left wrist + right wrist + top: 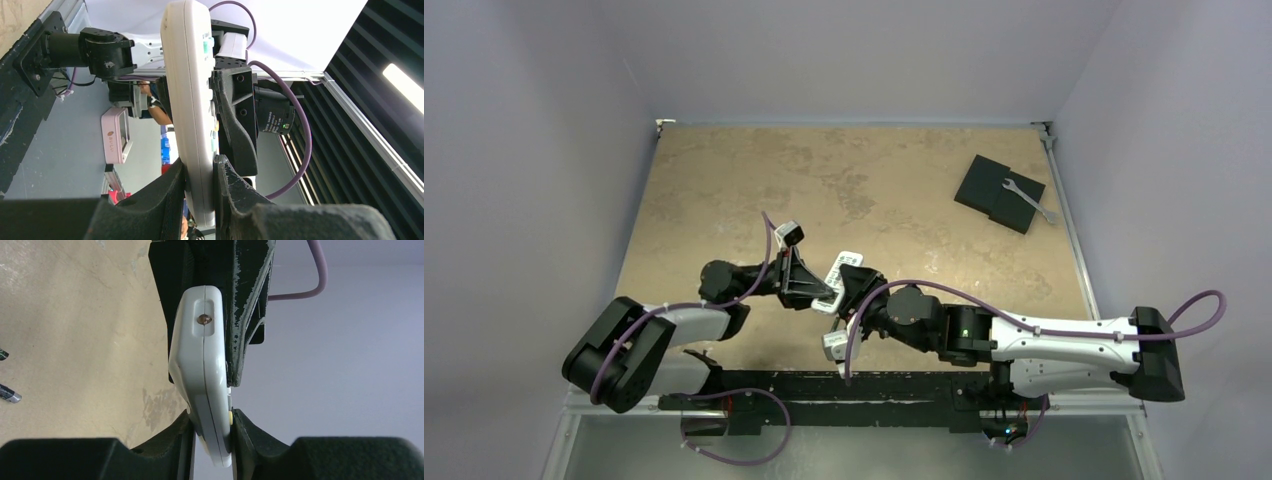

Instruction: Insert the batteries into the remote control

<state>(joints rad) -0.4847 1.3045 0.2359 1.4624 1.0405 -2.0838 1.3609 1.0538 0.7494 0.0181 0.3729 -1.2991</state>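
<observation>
The remote control (841, 264) hangs in the air at the middle of the frame, above the table (724, 180), caught between both arms. The left jaws are clenched on one end of it. The right jaws press against both sides of the other end, grasping it too. Two batteries (10, 396) lie on the table at the left edge of the right wrist view. In the upper right, a silver wrench (1031, 202) rests across a black square pad (994, 190).
</observation>
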